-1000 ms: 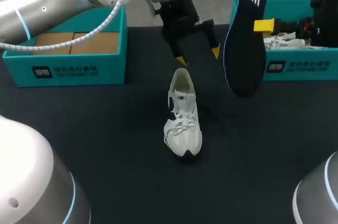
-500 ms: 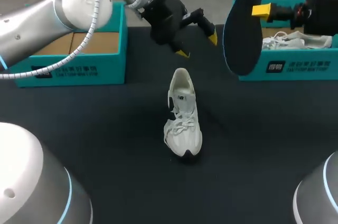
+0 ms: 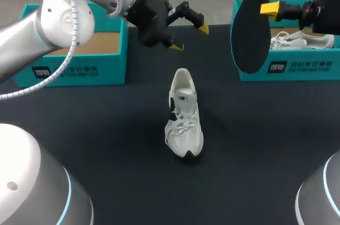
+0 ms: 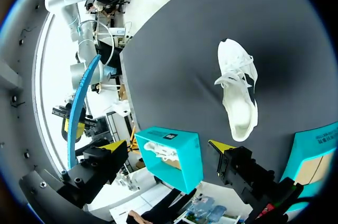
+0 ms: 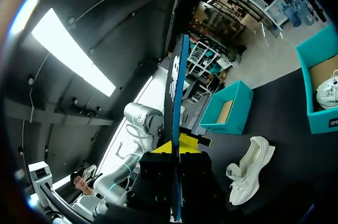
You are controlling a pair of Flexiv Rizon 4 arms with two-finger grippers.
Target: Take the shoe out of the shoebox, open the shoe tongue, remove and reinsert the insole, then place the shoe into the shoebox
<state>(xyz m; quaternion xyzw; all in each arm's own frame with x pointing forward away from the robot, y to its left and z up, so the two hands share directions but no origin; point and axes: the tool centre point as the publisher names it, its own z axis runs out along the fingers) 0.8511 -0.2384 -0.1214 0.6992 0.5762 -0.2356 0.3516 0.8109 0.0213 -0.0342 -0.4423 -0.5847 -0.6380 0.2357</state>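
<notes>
our right claw (image 3: 267, 9) grips the insole (image 3: 248, 36) upright. our left claw (image 3: 189, 37) hangs spread, past the shoe (image 3: 184, 114).

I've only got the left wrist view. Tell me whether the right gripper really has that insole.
Observer: Yes. In the right wrist view the right gripper is shut on the insole, its edge clamped between both yellow tips.
Operator: Give me its orientation.
Observer: The head view shows it held on end, dark face toward the camera, wider end down, overlapping the left corner of the right shoebox in that view.
Operator: Now place my own gripper.
Observer: In the head view the left gripper is open beyond the heel of the shoe, near the right corner of the left shoebox.
</notes>
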